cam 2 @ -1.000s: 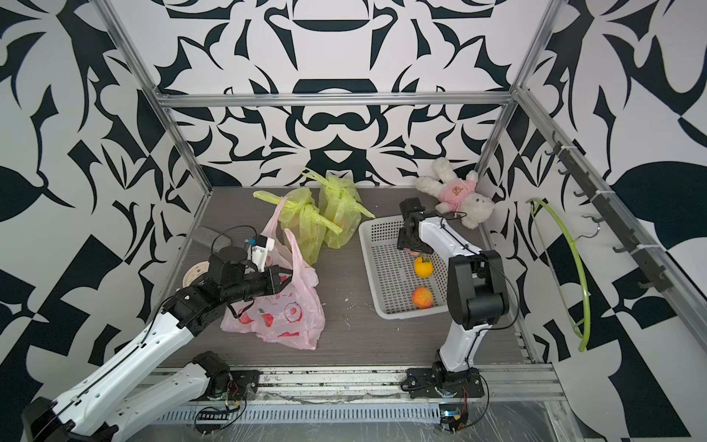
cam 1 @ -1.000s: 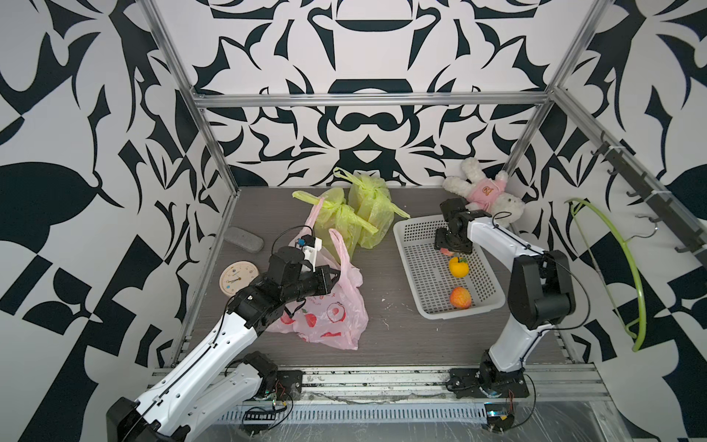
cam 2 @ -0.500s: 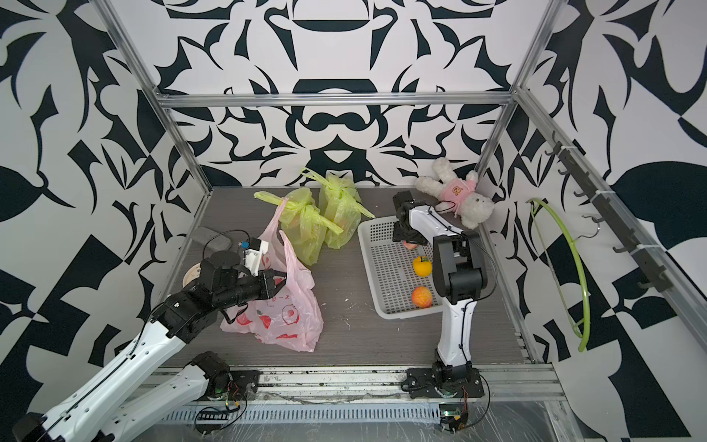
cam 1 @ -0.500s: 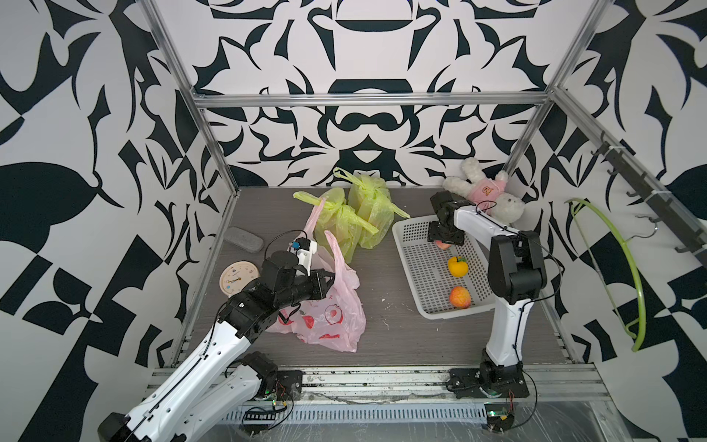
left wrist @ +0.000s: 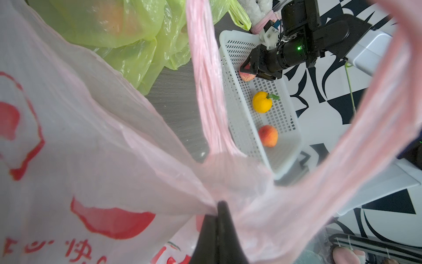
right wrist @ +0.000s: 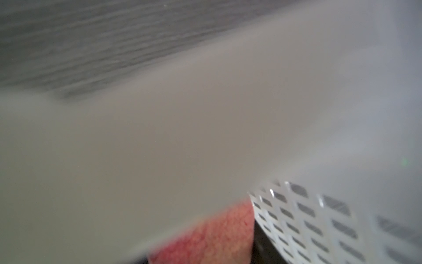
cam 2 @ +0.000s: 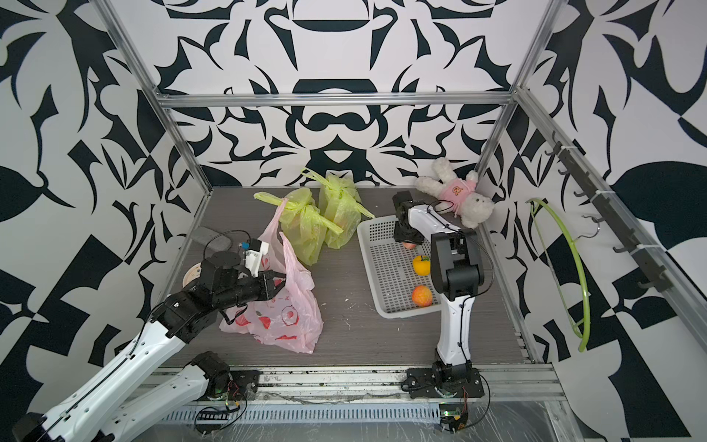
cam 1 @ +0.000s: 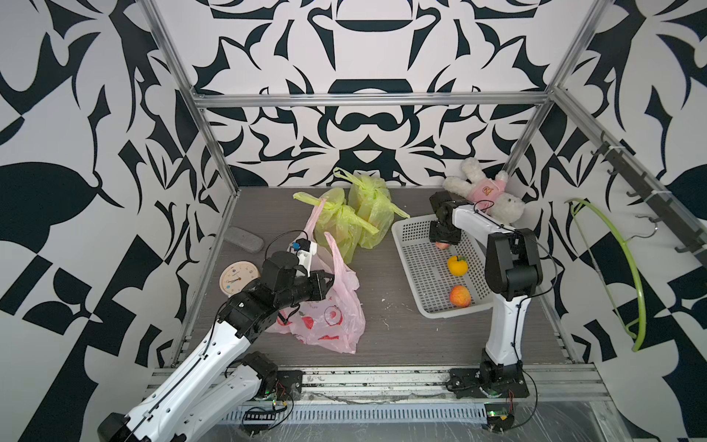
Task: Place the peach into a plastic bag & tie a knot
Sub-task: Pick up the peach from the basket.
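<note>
**Left gripper** (left wrist: 218,205): jaws closed flat on the rim of the thin pink plastic bag with red fruit print (cam 1: 336,310), lower centre of the left wrist view. Hold and position are as a second ago, and the bag mouth is propped open.

**Right gripper** (cam 1: 443,240): fingertips set down on the pink-red fuzzy peach (cam 1: 442,245) at the upper end of the white perforated plastic basket (cam 1: 421,275), right of centre in a top view. Whether the jaws are clamped on it cannot be told.

**Change:** the right arm's elbow, previously slung out to the right, now stands upright, and the gripper has nudged onto the fruit.

**Meaning:** judged to be the pick-up stage. The peach is not yet lifted or bagged, and the knot is still to come.
</note>
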`<state>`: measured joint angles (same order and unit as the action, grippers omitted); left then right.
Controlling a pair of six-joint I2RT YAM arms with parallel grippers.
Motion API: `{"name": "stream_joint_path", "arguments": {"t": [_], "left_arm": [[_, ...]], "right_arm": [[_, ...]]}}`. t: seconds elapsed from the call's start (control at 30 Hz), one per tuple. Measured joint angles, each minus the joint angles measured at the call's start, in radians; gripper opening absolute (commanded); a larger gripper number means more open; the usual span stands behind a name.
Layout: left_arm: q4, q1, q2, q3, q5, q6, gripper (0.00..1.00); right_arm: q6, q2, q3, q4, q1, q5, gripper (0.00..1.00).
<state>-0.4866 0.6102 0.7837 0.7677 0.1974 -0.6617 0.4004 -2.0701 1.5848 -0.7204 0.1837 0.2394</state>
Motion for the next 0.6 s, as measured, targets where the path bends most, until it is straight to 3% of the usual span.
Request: {"name": "stream_joint_path", "arguments": {"t": [0.13, 0.27, 0.43, 0.6], "left_arm": [[-0.062, 0.0, 0.0, 0.053, -0.012, 0.031, 0.0], [-0.117, 0.0, 0.0, 0.115, -0.015, 0.077, 0.0], [-0.163, 0.0, 0.007, 0.155, 0.028, 0.143, 0.0], [-0.224, 0.002, 0.047, 0.267, 0.097, 0.216, 0.0]], "right_arm": [[-0.002, 0.047, -0.044, 0.03, -0.003, -0.057, 0.23], [0.006, 0.22, -0.137, 0.037, 0.024, -0.133, 0.2], [0.024, 0.476, -0.128, 0.056, 0.167, -0.24, 0.2], [0.049, 0.583, -0.024, 0.068, 0.286, -0.381, 0.19]]}}
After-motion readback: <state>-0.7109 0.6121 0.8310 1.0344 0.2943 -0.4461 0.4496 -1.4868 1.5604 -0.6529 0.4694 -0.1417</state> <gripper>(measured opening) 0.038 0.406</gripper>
